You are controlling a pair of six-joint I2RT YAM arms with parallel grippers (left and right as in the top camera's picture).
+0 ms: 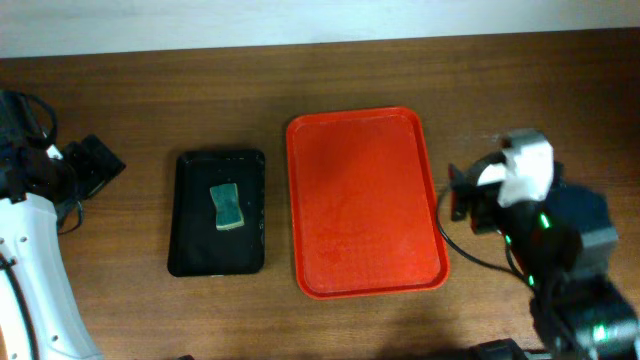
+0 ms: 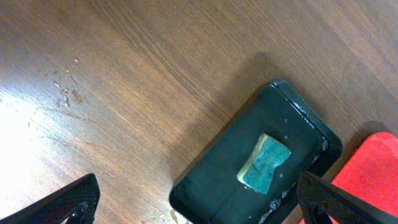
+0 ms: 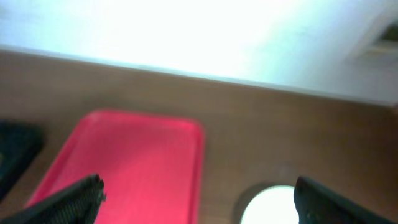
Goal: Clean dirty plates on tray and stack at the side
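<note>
The red tray [image 1: 365,205] lies bare at the table's centre and shows again in the right wrist view as the tray [image 3: 130,162], blurred. Only one pale round plate [image 3: 268,204] shows, at the bottom edge of the right wrist view, on the wood just right of the tray and cut off by the frame. My right gripper [image 3: 199,202] stands open above the tray's edge and that plate, holding nothing. In the overhead view the right gripper [image 1: 462,195] sits beside the tray's right rim. My left gripper [image 2: 199,208] is open and empty above the table left of the black tray.
A black tray [image 1: 217,212] left of the red one holds a green sponge [image 1: 227,206], seen also as the sponge [image 2: 264,163] with water drops around it. The left arm [image 1: 95,165] rests at the far left. A pale wall borders the table's back edge.
</note>
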